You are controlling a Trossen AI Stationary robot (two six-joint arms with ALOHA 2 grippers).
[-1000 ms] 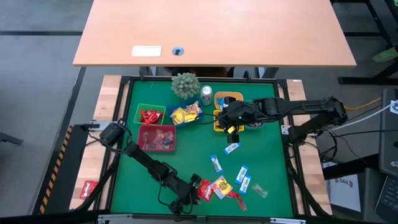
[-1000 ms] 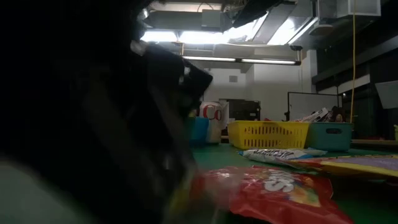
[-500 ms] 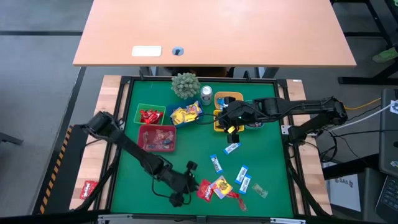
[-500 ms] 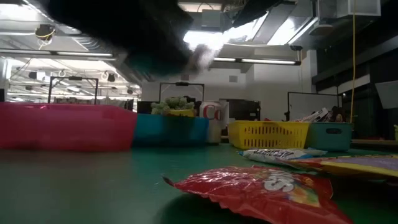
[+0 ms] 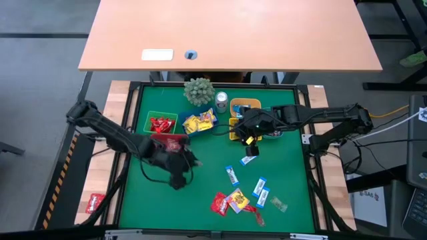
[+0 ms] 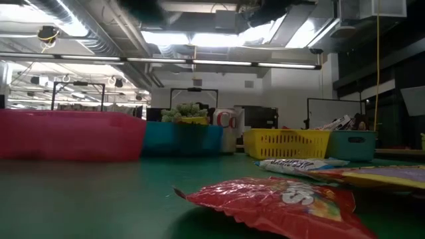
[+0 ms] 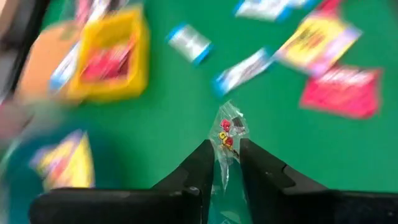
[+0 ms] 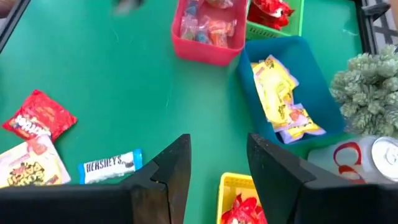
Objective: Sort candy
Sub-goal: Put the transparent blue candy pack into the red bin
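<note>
My left gripper [image 5: 187,161] hovers over the green mat just near of the pink bin [image 5: 168,147], shut on a small clear-wrapped candy [image 7: 227,132] with red and yellow print. My right gripper [image 8: 217,163] hangs open and holds nothing above the yellow bin [image 5: 243,121]. Loose candy lies flat on the mat: blue-and-white pieces [image 5: 231,175], a red one [image 5: 219,203], a yellow one [image 5: 237,199]. The green bin [image 5: 160,123] holds red candy and the blue bin [image 5: 199,123] holds yellow candy. My left gripper pinches the clear-wrapped candy between its two fingers, by the wrapper's rear part [image 7: 225,155]. The printed front end [image 7: 229,127] sticks out past the fingertips. The candy is lifted clear of the mat.
A small plant [image 5: 198,91] and a silver can [image 5: 221,100] stand at the mat's far edge. A red candy [image 5: 95,202] lies outside the mat at the near left. The red candy packet [image 6: 285,206] lies close to the low camera. Bare mat lies left of the loose candy.
My left gripper has risen from the mat by the red candy at the near edge. It has swung toward the far edge and a little left, to beside the pink bin, carrying the small candy. It has risen to the top edge of the low view.
</note>
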